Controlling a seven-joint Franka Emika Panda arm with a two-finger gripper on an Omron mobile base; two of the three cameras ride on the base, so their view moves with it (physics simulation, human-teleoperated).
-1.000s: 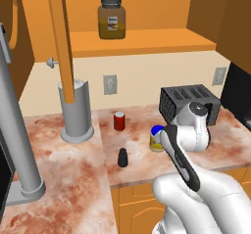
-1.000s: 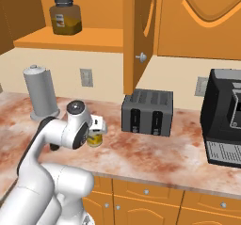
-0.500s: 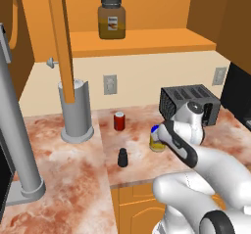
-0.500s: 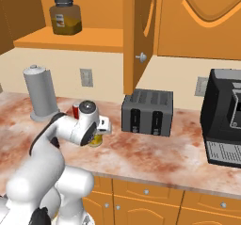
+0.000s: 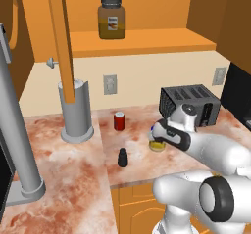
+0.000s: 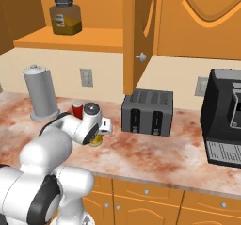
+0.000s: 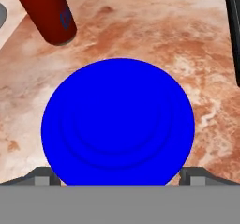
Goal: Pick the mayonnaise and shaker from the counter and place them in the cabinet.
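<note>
- The mayonnaise (image 7: pixel 117 122) stands upright on the table (image 5: pixel 73 179), long axis vertical, blue lid up — just left of the toaster (image 5: pixel 188 103), right of the red can (image 5: pixel 118 121).
- The gripper (image 5: pixel 156 139) sits directly over it, lower than a second ago (open or closed, I cannot tell).
- The shaker (image 5: pixel 122 157) stands upright, nearer — unmoved.

Mayonnaise (image 5: pixel 158 145) mostly hidden under wrist; fingers hidden.
</note>
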